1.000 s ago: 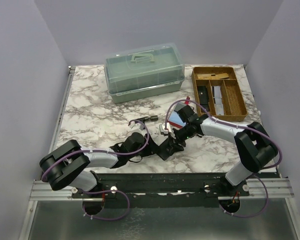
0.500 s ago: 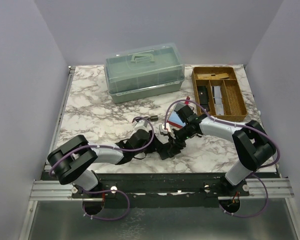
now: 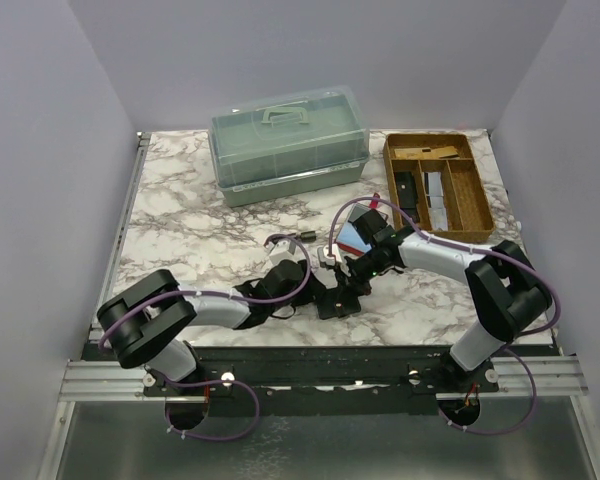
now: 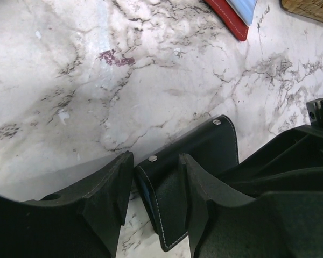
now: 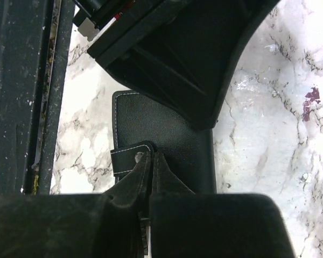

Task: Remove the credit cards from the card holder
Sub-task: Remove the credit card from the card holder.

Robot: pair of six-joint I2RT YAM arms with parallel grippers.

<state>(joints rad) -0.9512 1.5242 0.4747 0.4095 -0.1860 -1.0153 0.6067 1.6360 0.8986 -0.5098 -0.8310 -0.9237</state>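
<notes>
- Credit cards do not show at the black card holder [image 3: 338, 300], which lies flat on the marble table [image 3: 200, 230] just ahead of the arm bases. Any cards inside it are hidden by the leather and the two grippers.
- One pale blue card [image 3: 355, 237] rests on a red wallet [image 4: 226, 17] a little behind the holder and apart from it.
- Right gripper [image 5: 149, 161] is clamped tight on a white-stitched flap of the holder, jaws fully together.
- Left gripper [image 4: 156, 199] straddles one end of the holder with its jaws part-way apart. One of its fingers [image 4: 105, 201] sits just beside the stitched edge and the other lies over the leather. Whether they pinch it or only pin it down cannot be told.
- The step in hand looks like opening the pocket. It should go best if the left arm anchors the body of the holder against the table while the right lifts the flap slowly.
- Pulling in line with the pocket mouth should keep the whole holder from sliding or rising with the flap.
- A glossy card is likely to slip, so the next grip probably wants its exposed short edge, taken squarely.
</notes>
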